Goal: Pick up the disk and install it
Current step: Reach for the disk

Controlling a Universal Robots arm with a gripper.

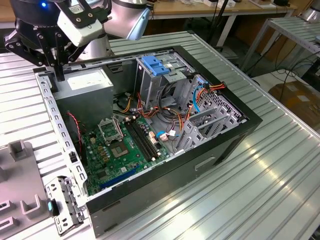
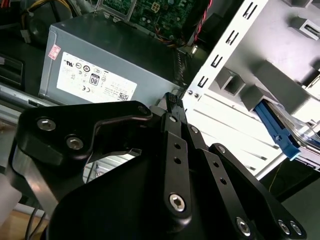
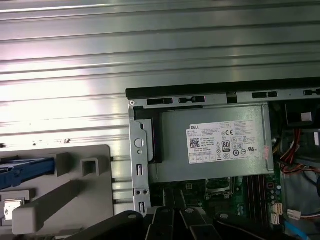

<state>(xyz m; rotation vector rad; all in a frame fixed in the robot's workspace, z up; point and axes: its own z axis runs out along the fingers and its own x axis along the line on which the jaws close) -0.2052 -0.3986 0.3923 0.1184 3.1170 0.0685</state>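
Gripper (image 2: pixel 172 102) clenched on nothing; the disk (image 2: pixel 278 131), off to its side, looks rigid, weighty and shock-sensitive, probably best gripped across its long edges.

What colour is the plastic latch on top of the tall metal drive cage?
Bright blue. The latch shows best in the exterior view.

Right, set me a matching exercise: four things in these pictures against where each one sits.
Things: 1 disk; 2 power supply; 3 motherboard; 4 blue latch.
Places: A atop the metal cage; B flat on the floor of the case; C on the grey fixture outside the case; D in the case's corner.
Pairs: 1-C; 2-D; 3-B; 4-A.
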